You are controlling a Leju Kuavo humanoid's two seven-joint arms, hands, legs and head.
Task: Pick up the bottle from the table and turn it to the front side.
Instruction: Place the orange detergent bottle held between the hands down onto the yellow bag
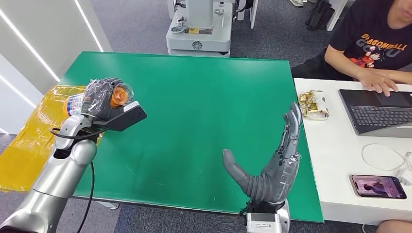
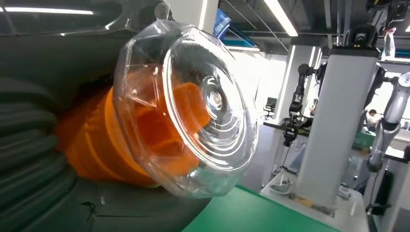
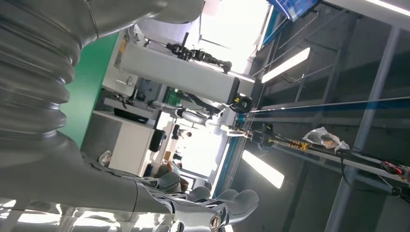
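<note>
Two silver arms rise from the near edge of the head view; the right robot hand (image 1: 272,162) stands nearest, above the near right part of the green table (image 1: 204,107), fingers straight and apart, thumb stuck out to the left, holding nothing; in the right wrist view its fingertips (image 3: 232,205) stretch out free in the air; to the left and a little farther on, the left robot hand (image 1: 99,99) is wrapped round the bottle (image 1: 116,94), which is lifted off the table and lies roughly on its side above the table's left edge, its clear cap and orange top pointing right, its labelled body pointing left; the left wrist view shows that clear domed cap (image 2: 193,106) close up over the orange top, with grey fingers (image 2: 29,159) pressed round the neck; on the table's left end lies a yellow sheet (image 1: 29,141); on the right a white table (image 1: 335,165) carries a phone (image 1: 378,186), a white cable (image 1: 384,156), a laptop (image 1: 376,111) and a crumpled gold wrapper (image 1: 313,104); a person (image 1: 369,43) in a black shirt sits at the laptop, one hand on it; beyond the far edge of the green table stands a white machine base (image 1: 198,36).
</note>
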